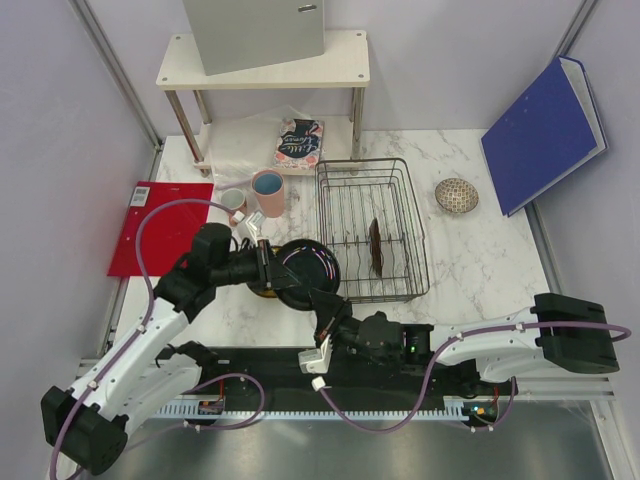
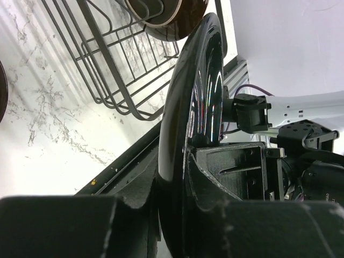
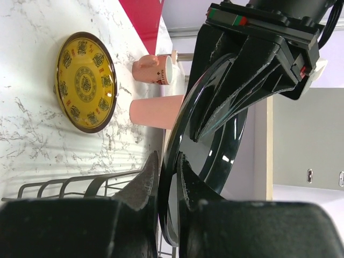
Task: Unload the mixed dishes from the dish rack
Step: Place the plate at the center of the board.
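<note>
plate [image 1: 376,247] in dish rack [image 1: 345,172], cup [image 1: 268,193] left

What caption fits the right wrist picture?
Right end effector and left end effector pinch a glossy black round plate; a yellow patterned plate lies on marble table.

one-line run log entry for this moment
phase: handover | black plate: held by left gripper and right gripper | dish rack: one dark plate upright inside
</note>
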Controlling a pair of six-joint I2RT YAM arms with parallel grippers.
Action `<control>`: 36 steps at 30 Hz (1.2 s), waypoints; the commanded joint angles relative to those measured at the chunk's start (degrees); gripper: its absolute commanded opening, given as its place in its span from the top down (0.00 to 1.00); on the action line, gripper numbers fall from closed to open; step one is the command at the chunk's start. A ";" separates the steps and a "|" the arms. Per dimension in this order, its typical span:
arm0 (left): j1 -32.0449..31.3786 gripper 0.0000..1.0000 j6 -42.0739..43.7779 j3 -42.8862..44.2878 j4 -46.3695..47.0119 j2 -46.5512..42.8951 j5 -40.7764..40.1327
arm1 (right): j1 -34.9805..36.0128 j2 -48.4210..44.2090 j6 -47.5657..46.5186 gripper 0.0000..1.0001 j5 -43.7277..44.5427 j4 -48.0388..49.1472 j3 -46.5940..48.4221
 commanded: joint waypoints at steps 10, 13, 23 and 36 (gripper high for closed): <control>-2.04 0.98 2.72 -4.26 8.58 -6.22 -4.13 | 0.48 -3.36 9.46 0.02 0.85 0.20 0.89; -1.87 0.98 2.02 -3.30 9.03 -6.66 -6.24 | 1.27 -5.90 16.56 0.02 3.40 -0.33 1.76; 4.63 0.98 0.18 0.13 4.38 -6.48 -19.59 | -0.48 -19.17 73.25 0.02 21.43 -26.00 24.97; 10.08 0.98 -5.45 -8.92 8.50 0.98 -23.82 | -2.07 -30.34 88.74 0.02 23.89 -32.59 23.74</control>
